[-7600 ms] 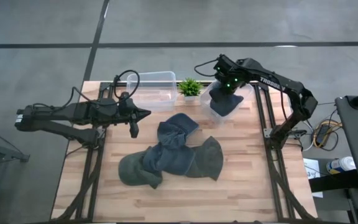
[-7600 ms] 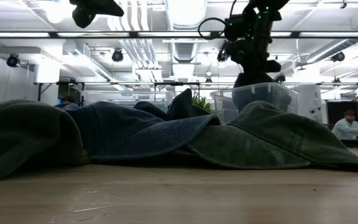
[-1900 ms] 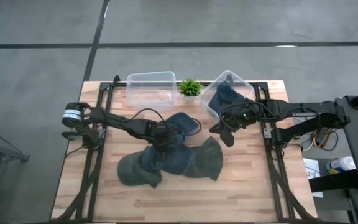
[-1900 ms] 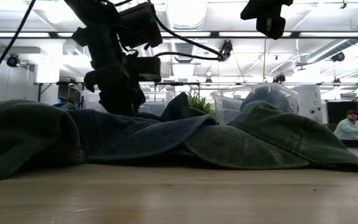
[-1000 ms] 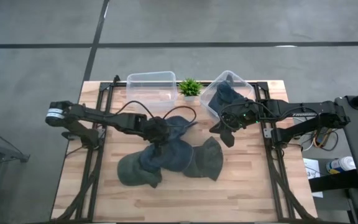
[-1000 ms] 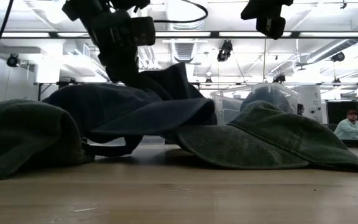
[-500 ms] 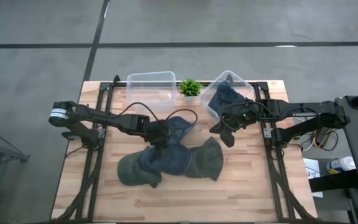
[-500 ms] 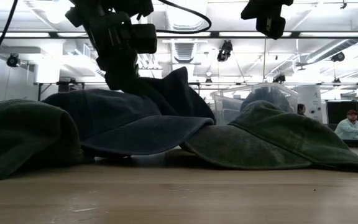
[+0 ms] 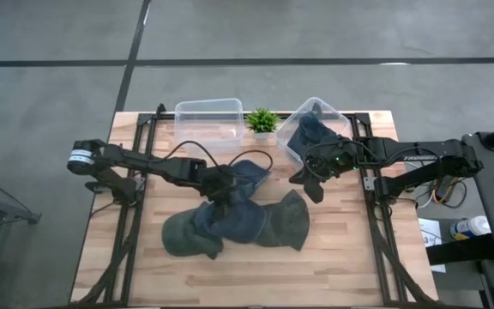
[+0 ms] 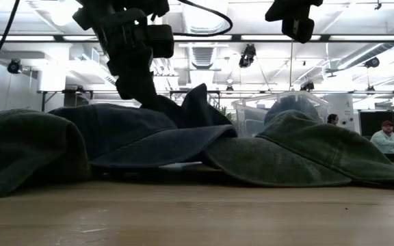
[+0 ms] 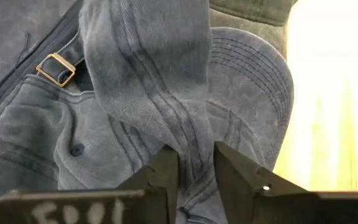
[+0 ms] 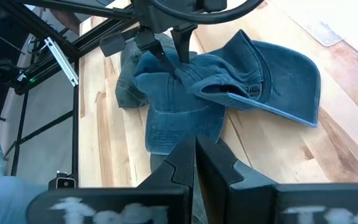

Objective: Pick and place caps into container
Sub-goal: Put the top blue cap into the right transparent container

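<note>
left gripper (image 9: 222, 190) sits low over the pile of caps at the middle of the table (image 9: 341, 266), its two dark fingers (image 11: 164, 175) set narrowly apart with a raised fold of a slate-blue cap (image 11: 160, 93) running between them; whether they pinch the fabric or only straddle it cannot be told. in the left wrist view that cap shows a brass strap buckle (image 11: 56, 68), a small crown button and rows of stitching on its brim. white lettering on the wrist's dark housing at the picture's edge is too blurred to read. around this cap lie more caps: an olive-green one (image 9: 184, 236) toward the left front, another olive-green one (image 9: 288, 218) to the right, and blue ones overlapping between them. right gripper (image 9: 313, 186) hovers near the right edge of the pile with its fingers pressed together and nothing in them; the white marking on its housing is likewise unreadable. behind it, a tilted clear container (image 9: 314, 116) holds a blue cap (image 9: 309, 136). a second clear container (image 9: 208, 123) stands at the back left, with a small green plant (image 9: 262, 119) between the two.
</note>
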{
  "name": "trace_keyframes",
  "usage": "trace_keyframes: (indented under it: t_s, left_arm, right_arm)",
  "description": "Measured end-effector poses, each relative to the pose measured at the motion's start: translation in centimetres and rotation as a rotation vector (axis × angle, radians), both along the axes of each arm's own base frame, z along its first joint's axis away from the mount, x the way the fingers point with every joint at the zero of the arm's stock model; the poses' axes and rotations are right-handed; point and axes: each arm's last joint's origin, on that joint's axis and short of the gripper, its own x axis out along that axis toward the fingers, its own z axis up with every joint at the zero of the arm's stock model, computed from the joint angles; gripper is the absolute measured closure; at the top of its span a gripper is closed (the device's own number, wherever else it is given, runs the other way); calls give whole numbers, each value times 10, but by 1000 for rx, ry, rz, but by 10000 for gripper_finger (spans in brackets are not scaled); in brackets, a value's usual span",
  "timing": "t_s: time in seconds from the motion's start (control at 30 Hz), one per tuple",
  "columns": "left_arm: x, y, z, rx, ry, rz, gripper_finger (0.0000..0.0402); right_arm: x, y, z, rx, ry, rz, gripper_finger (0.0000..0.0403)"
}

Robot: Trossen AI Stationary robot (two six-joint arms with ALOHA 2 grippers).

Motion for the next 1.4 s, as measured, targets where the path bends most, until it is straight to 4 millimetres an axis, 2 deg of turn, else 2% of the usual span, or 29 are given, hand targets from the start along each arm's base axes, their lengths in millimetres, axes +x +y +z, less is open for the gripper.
trace_keyframes:
  t_s: [0.17, 0.27, 0.37, 0.53, 0.8, 1.1, 1.4]
  left_arm:
    - [-3, 2, -5, -14, 24, 26, 307]
    - [-6, 2, -11, -17, 45, 33, 336]
    - [-8, 2, -15, -28, 64, 52, 385]
    - [-6, 2, -10, -31, 50, 57, 396]
    - [-9, 4, 19, -46, -50, 77, 399]
    - [-31, 9, 54, -12, -174, 192, 400]
    - [-64, 17, 113, 48, -535, 420, 401]
  right_arm:
    - [0, 0, 0, 0, 0, 0, 390]
    - [0, 0, 0, 0, 0, 0, 390]
    - [0, 0, 0, 0, 0, 0, 390]
    - [0, 0, 0, 0, 0, -1, 390]
    - [0, 0, 0, 0, 0, 1, 390]
    - [0, 2, 0, 30, 1, 39, 390]
    - [0, 2, 0, 36, 2, 39, 390]
